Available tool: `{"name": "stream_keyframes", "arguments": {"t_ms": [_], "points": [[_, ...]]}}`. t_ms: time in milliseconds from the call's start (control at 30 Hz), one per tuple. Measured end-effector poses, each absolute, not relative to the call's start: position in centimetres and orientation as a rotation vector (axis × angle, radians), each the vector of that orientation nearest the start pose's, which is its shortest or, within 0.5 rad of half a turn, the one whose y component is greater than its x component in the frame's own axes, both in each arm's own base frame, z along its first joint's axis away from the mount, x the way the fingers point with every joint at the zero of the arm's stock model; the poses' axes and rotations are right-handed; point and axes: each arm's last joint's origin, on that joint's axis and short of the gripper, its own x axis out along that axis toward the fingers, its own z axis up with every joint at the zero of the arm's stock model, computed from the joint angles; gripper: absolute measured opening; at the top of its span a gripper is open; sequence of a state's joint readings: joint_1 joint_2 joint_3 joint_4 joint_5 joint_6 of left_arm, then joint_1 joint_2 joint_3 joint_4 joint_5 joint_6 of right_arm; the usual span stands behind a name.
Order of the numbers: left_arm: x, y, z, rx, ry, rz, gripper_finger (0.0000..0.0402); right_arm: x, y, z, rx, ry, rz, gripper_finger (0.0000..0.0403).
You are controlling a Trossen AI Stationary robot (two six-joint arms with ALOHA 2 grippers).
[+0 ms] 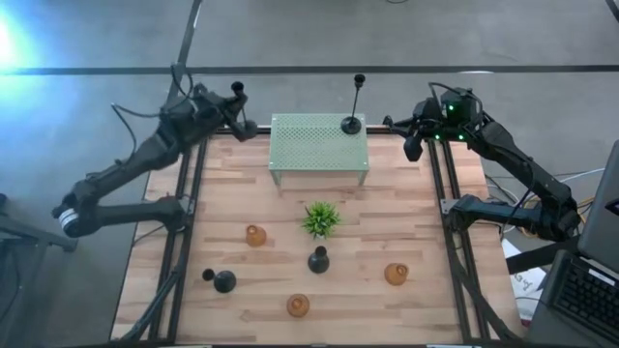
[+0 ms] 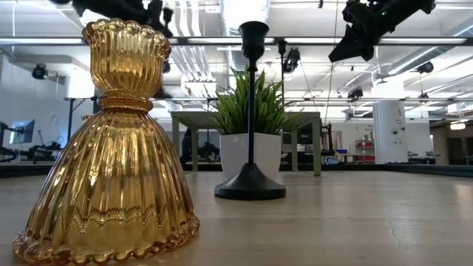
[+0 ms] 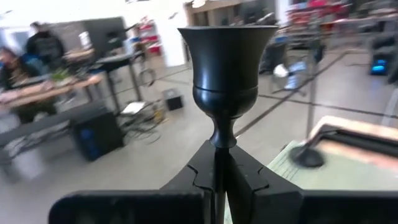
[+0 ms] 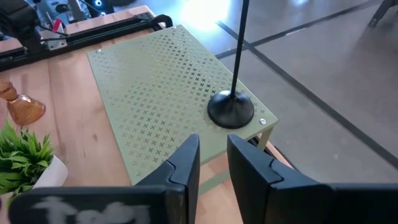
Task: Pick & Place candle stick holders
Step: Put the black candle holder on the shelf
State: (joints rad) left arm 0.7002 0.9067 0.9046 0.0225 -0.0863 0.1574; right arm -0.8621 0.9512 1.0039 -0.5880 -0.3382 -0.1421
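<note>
Nearest the bench's (image 1: 416, 319) front edge lie three amber glass holders (image 1: 298, 306) and two tall black thin-stemmed holders (image 1: 318, 260), around a small green plant (image 1: 320, 219). Farther back, a tall black holder (image 1: 352, 124) stands on the pale green perforated stand's (image 1: 309, 145) right far corner. The right pincer (image 4: 212, 163) hovers beside it, fingers slightly parted and empty, while the left arm reaches past the far left corner, its pincer (image 3: 219, 180) clamped on another tall holder's stem (image 3: 227, 74).
</note>
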Motion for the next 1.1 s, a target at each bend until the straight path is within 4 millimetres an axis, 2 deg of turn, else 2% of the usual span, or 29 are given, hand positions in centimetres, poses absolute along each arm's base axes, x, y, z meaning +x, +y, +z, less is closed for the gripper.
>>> {"name": "stream_keyframes", "arguments": {"t_ms": [133,300,700,1100], "points": [[16.0,13.4,40.0,0.166,0.007,0.68,0.0017,13.1,-13.8,34.3,0.169,0.481,-0.476,0.0078],[18.1,14.8,40.9,0.143,0.015,0.57,0.0017,13.1,-13.8,34.3,0.169,0.481,-0.477,0.0069],[23.4,19.0,38.9,0.12,0.096,0.533,0.0017,13.1,-13.8,34.3,0.169,0.481,-0.477,0.0071],[26.0,21.4,36.1,0.121,0.122,0.534,0.0017,13.1,-13.8,34.3,0.173,0.481,-0.477,0.0064]]}}
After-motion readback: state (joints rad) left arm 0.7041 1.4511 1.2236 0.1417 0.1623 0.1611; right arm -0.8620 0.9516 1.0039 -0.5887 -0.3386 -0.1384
